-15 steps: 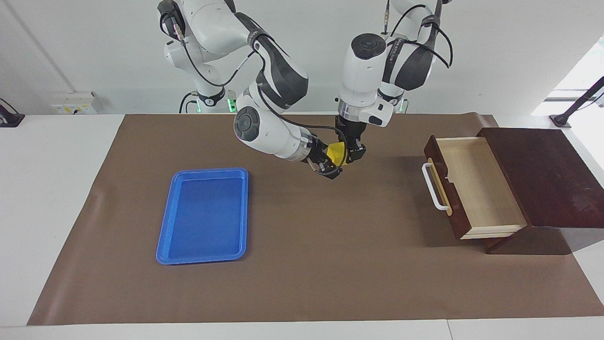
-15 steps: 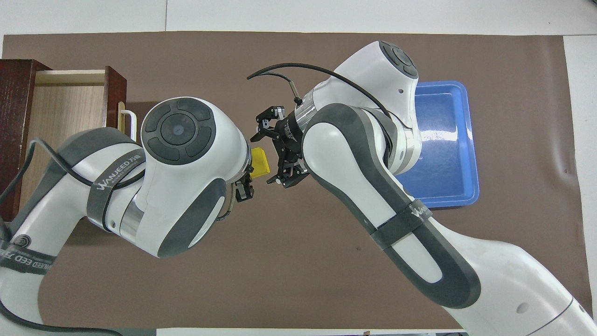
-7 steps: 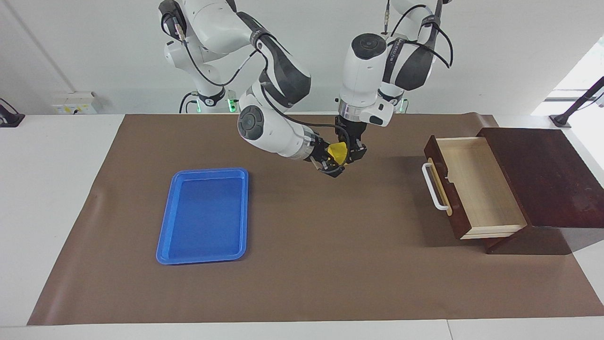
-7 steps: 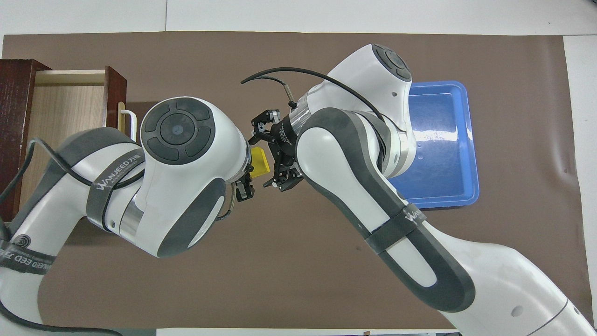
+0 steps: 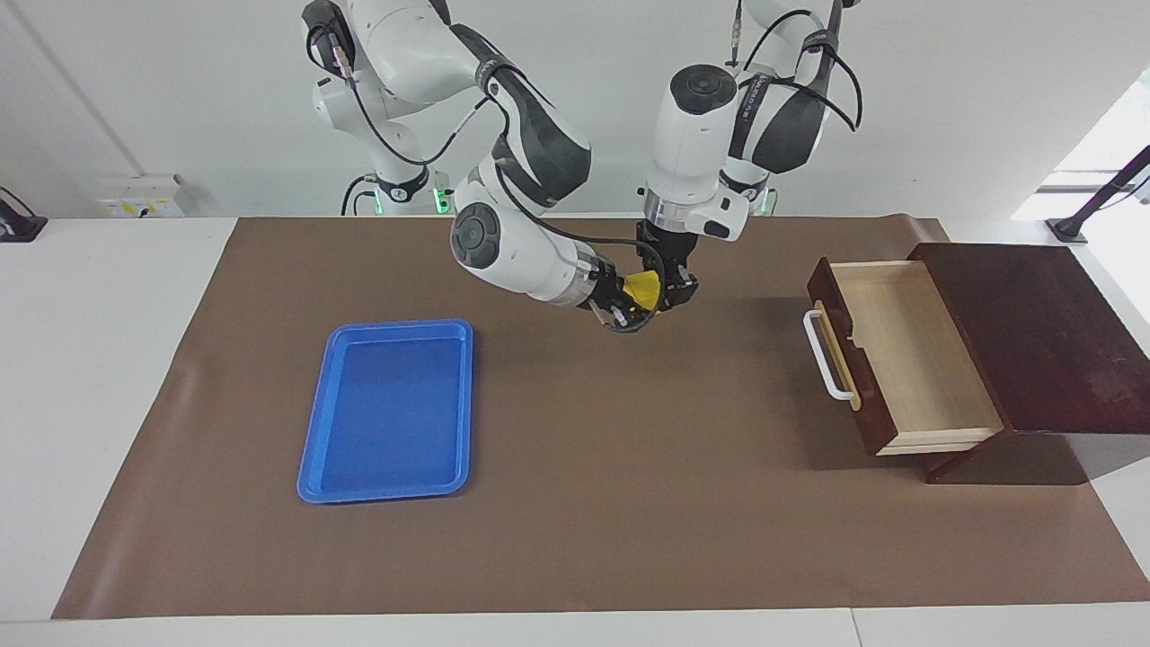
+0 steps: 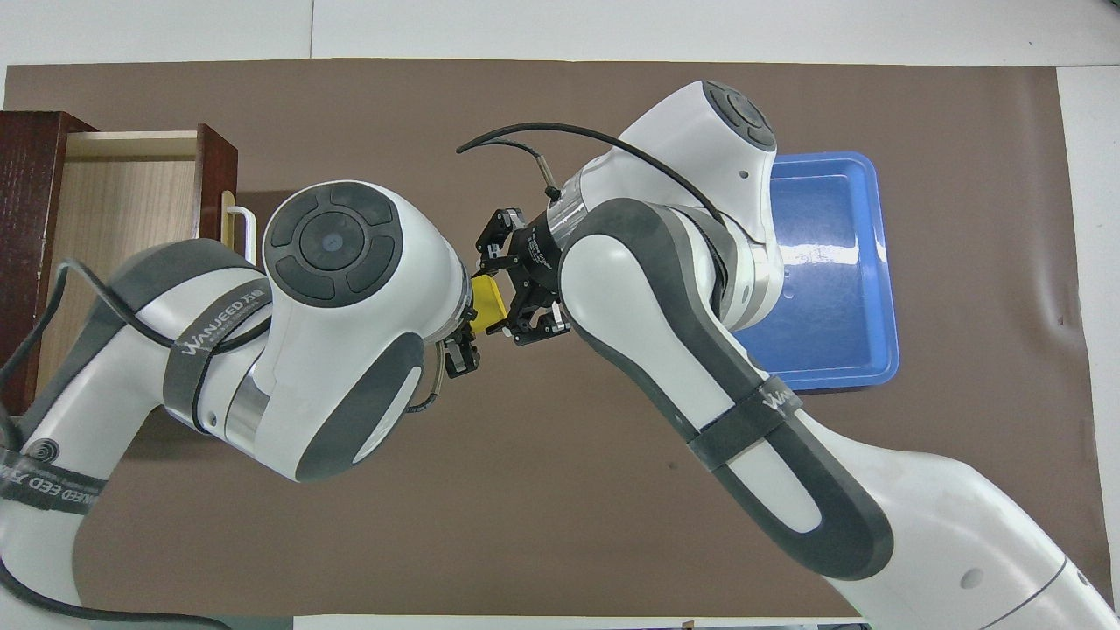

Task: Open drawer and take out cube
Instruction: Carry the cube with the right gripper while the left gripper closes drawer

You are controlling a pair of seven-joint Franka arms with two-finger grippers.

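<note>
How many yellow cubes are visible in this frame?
1. The cube is up in the air over the brown mat, between the left gripper and right gripper, both shut on it.

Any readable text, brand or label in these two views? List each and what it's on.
"WANJEED": dark band around the left arm, overhead view; small characters after it are too small to read.
"EED": partial print on the left arm's lower band, cut off by the frame edge.
Print on the right arm's band: too small to read.
Lettering on the arm bands in the facing view: too small to read.
Blue plastic tray, dark reddish-brown wooden drawer, small yellow cube: no text.
</note>
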